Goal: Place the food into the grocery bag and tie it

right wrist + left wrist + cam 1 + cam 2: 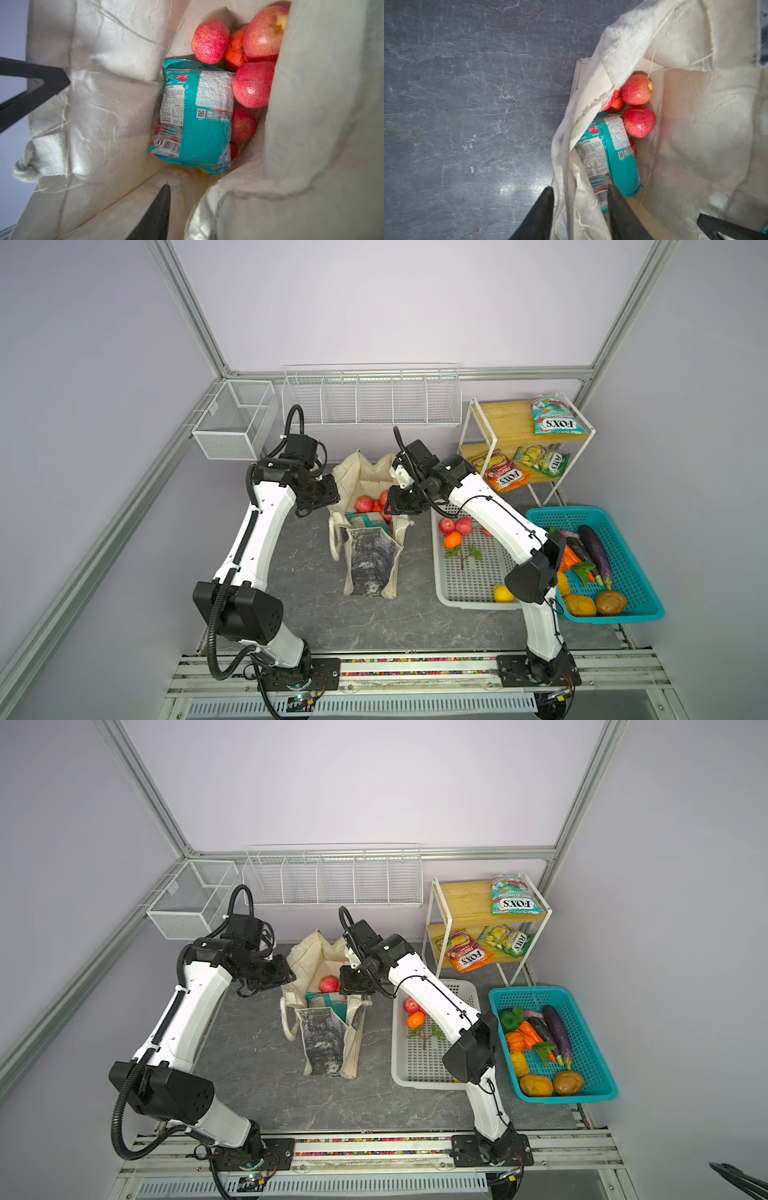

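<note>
Here both arms (pixel 266 531) (pixel 494 510) crook over the grocery bag (pixel 372 562) (left fingers (pixel 542 216) and right fingers (pixel 153 216) spread).

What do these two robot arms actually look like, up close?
Both the left arm and right arm have smooth white shells between chunky black joint housings. A ribbed black hose runs along the left; a thin black wire along the right. Each ends in slim tapered black fingers.

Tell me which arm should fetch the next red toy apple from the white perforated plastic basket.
Right: the right arm reaches over the white basket holding the red apples; the cream canvas tote bag separates the left arm from it.
</note>
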